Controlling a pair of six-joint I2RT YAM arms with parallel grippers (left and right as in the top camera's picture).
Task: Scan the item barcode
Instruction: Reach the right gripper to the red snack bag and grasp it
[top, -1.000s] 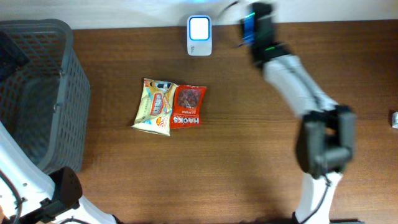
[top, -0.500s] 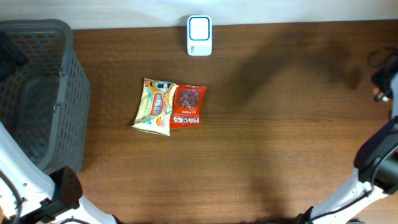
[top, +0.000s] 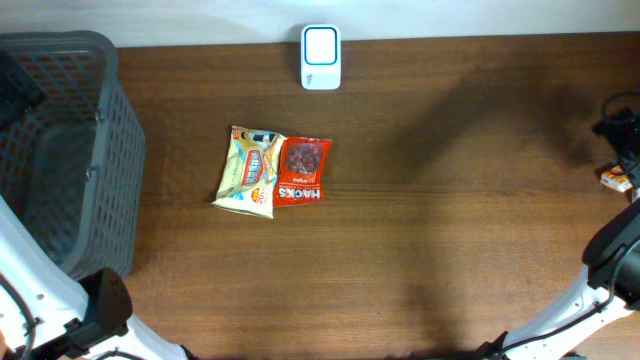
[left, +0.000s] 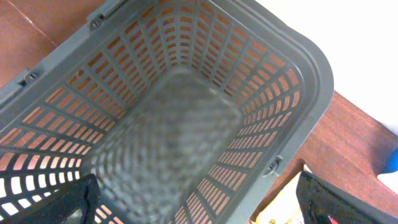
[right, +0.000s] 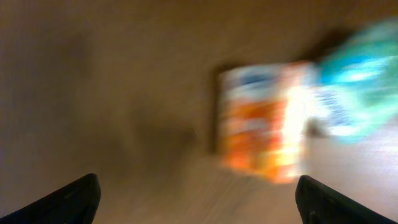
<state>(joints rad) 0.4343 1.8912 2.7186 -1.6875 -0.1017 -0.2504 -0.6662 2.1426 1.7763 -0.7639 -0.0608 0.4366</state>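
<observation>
a crinkly cream-yellow packet (top: 249, 171) and a glossy red packet (top: 302, 171) lie touching at the overhead frame's centre, on the wood-grain table (top: 420, 250). the rounded white scanner (top: 321, 57) sits top centre. the left gripper (left: 199, 205) gapes wide over the grey lattice basket (left: 292, 74); the right gripper (right: 199, 202) gapes wide over a blurred orange box (right: 264, 124).

Small white scanner (top: 321, 57) with a pale blue face, yellow snack bag (top: 248, 171) lying flat well apart from it, red snack bag (top: 302, 171) touching its side.

Dark brown wood-grain table (top: 430, 250); pale surface (top: 200, 20) beyond far edge; soft shadows at right.
</observation>
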